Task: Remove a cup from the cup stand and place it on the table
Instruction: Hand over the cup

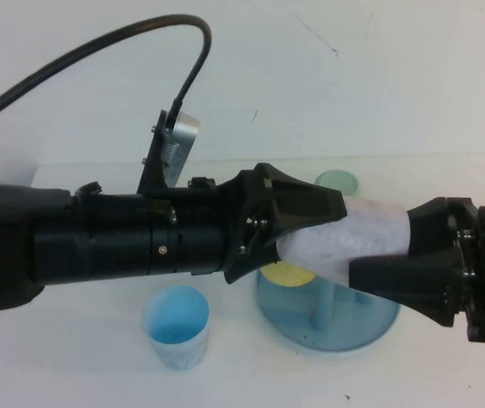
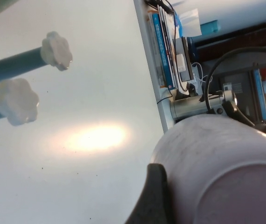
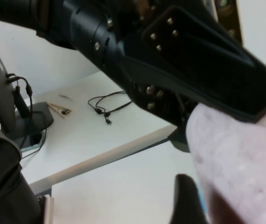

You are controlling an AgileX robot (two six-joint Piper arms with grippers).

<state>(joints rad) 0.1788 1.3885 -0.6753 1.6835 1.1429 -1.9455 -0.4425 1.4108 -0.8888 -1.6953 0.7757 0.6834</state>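
The pale pink speckled cup (image 1: pixel 357 236) lies sideways in the air above the cup stand (image 1: pixel 369 327), held between both grippers. My left gripper (image 1: pixel 310 228) clamps its narrow end, and the left wrist view shows the cup's base (image 2: pixel 226 177) against one finger (image 2: pixel 155 196). My right gripper (image 1: pixel 384 244) clamps the wide end; in the right wrist view the cup (image 3: pixel 240 163) sits beside its finger (image 3: pixel 185 200). The stand's blue pegs end in white flower caps (image 2: pixel 57 50). The white table (image 1: pixel 72 357) lies below.
A yellow cup (image 1: pixel 289 274) sits on the stand under the pink cup. A light blue cup (image 1: pixel 176 327) stands on the table to the stand's left. A pale green cup (image 1: pixel 337 181) shows behind the grippers. The table's far edge is close behind.
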